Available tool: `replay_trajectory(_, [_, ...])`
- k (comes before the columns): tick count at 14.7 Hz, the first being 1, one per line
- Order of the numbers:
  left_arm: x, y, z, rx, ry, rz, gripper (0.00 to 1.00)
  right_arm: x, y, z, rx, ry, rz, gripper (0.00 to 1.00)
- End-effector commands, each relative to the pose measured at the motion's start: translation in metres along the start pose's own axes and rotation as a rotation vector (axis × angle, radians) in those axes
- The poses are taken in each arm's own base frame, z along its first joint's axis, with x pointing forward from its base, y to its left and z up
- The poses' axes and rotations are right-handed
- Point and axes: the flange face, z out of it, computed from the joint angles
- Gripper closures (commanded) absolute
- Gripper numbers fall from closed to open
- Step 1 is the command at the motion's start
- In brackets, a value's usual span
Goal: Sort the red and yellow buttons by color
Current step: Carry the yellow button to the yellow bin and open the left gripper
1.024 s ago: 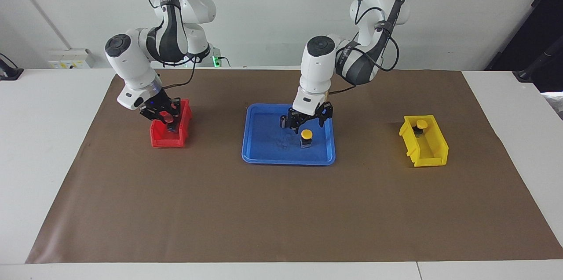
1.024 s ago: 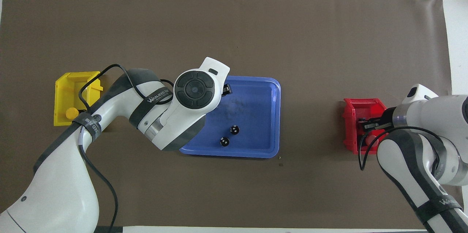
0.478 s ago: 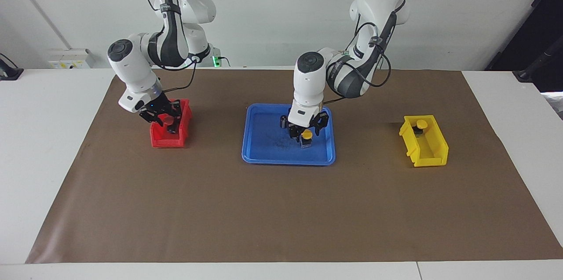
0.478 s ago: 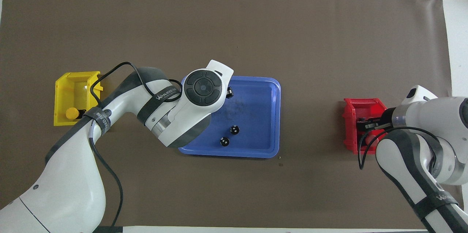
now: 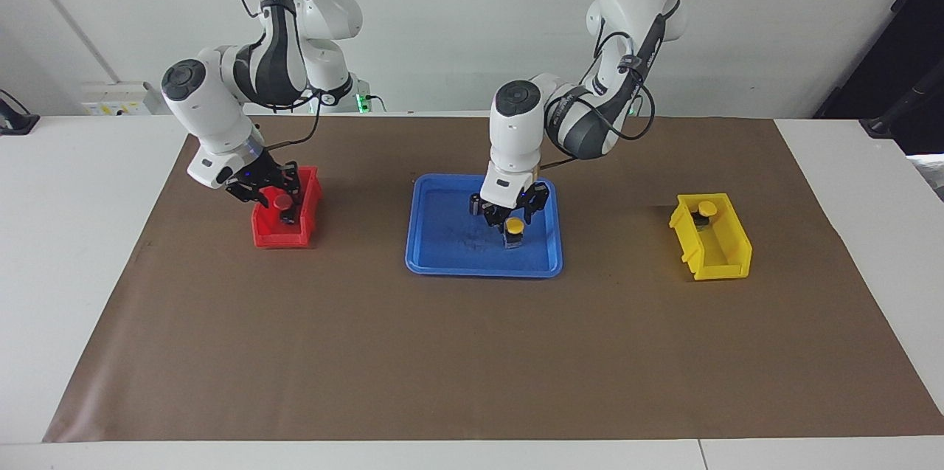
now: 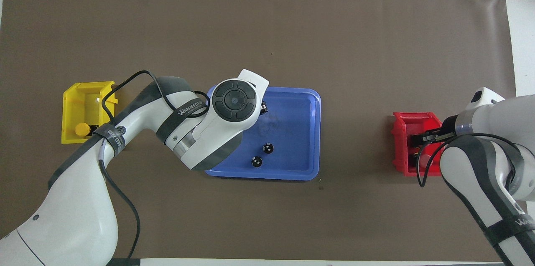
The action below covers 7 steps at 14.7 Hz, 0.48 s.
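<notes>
A yellow button (image 5: 515, 223) stands in the blue tray (image 5: 442, 263). My left gripper (image 5: 510, 210) is low over it, open, with a finger on each side of the cap. In the overhead view the left arm hides that button. A second yellow button (image 5: 706, 208) lies in the yellow bin (image 5: 726, 263) and also shows in the overhead view (image 6: 81, 129). A red button (image 5: 282, 201) stands in the red bin (image 5: 284, 237). My right gripper (image 5: 269, 193) is just over that bin, open, beside the red cap. No other red button shows.
Two small dark cylinders with silvery tops (image 6: 268, 148) (image 6: 256, 161) stand in the blue tray (image 6: 309, 132), at its edge nearer the robots. The red bin (image 6: 403, 132) is at the right arm's end, the yellow bin (image 6: 83, 90) at the left arm's end. A brown mat (image 5: 472, 352) covers the table.
My left gripper has come down around the yellow button in the tray. My right gripper has drawn back a little from the red button, which stays in the red bin.
</notes>
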Motion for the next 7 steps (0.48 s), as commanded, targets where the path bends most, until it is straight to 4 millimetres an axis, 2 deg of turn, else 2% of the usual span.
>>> replay_trajectory(1, [0.003, -0.006, -0.004, 0.012, 0.004, -0.022, 0.52, 0.013, 0.001, -0.04, 0.012, -0.029, 0.003, 0.37])
replay_trajectory(2, [0.004, -0.007, -0.005, 0.009, 0.005, -0.024, 0.58, 0.016, 0.0, -0.061, 0.0, -0.042, 0.015, 0.37])
replay_trajectory(5, [0.011, -0.013, -0.005, 0.01, -0.01, -0.044, 0.93, 0.022, -0.009, -0.126, -0.029, -0.058, 0.064, 0.34])
replay_trajectory(6, [0.014, -0.017, -0.013, -0.006, -0.04, -0.075, 0.98, 0.021, -0.011, -0.151, -0.035, -0.036, 0.076, 0.32])
replay_trajectory(7, [0.014, -0.019, -0.025, -0.019, -0.054, -0.095, 0.98, 0.022, -0.015, -0.176, -0.043, -0.014, 0.082, 0.3])
